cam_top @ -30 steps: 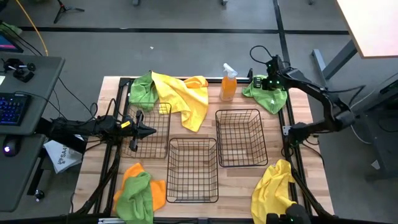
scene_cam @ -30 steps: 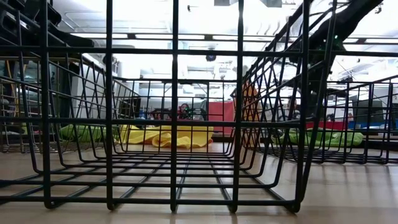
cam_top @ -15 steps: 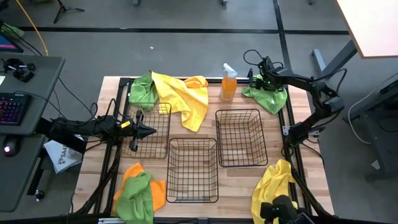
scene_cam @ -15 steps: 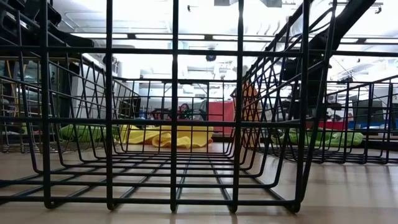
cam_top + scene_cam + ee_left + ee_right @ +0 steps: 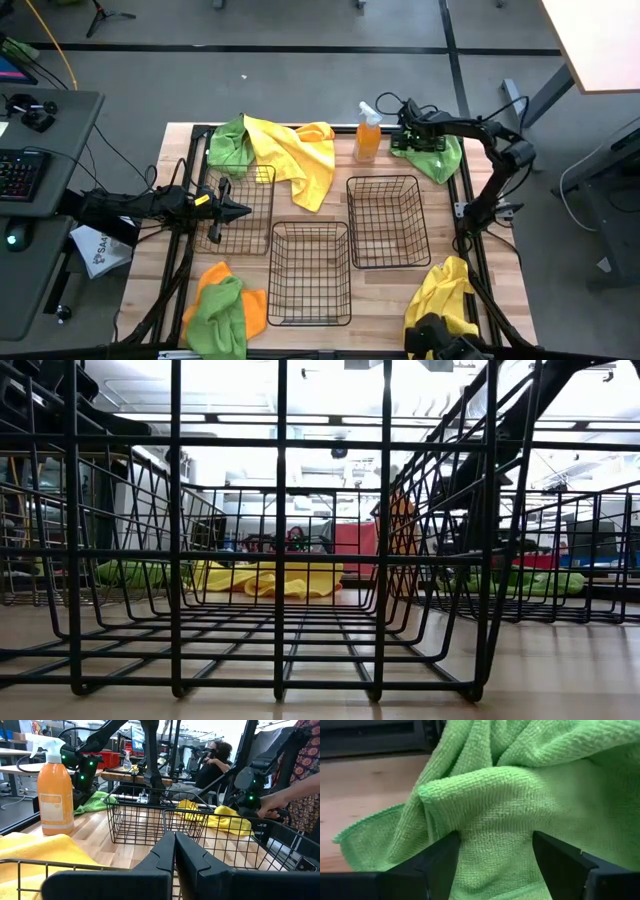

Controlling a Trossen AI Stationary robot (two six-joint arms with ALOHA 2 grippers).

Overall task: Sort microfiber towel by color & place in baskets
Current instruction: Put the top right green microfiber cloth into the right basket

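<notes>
A lime green microfiber towel (image 5: 440, 158) lies crumpled at the table's far right corner. My right gripper (image 5: 411, 137) is down on its left part, open, with a raised fold (image 5: 492, 827) between its fingers. Three black wire baskets stand mid-table: left (image 5: 243, 222), middle (image 5: 310, 272), right (image 5: 387, 222). A green, yellow and orange heap of towels (image 5: 285, 150) drapes over the left basket's far rim. Orange and green towels (image 5: 225, 305) lie near left, and a yellow one (image 5: 440, 295) near right. My left gripper (image 5: 240, 210) is shut over the left basket. My right gripper comes at the green towel from above, its open fingers (image 5: 440, 862) standing on either side of a bunched fold (image 5: 492, 845). The cloth fills the gap between them and lies slack on the table. Whether the pads press the fold I cannot tell.
An orange spray bottle (image 5: 367, 132) stands upright just left of my right gripper. Black frame rails (image 5: 465, 215) run along the table's sides. Beyond the table a person's hand (image 5: 272, 806) shows, and another person sits farther off (image 5: 215, 760).
My right gripper has gone down onto the green towel's left part beside the spray bottle. The towels and baskets lie as before.
</notes>
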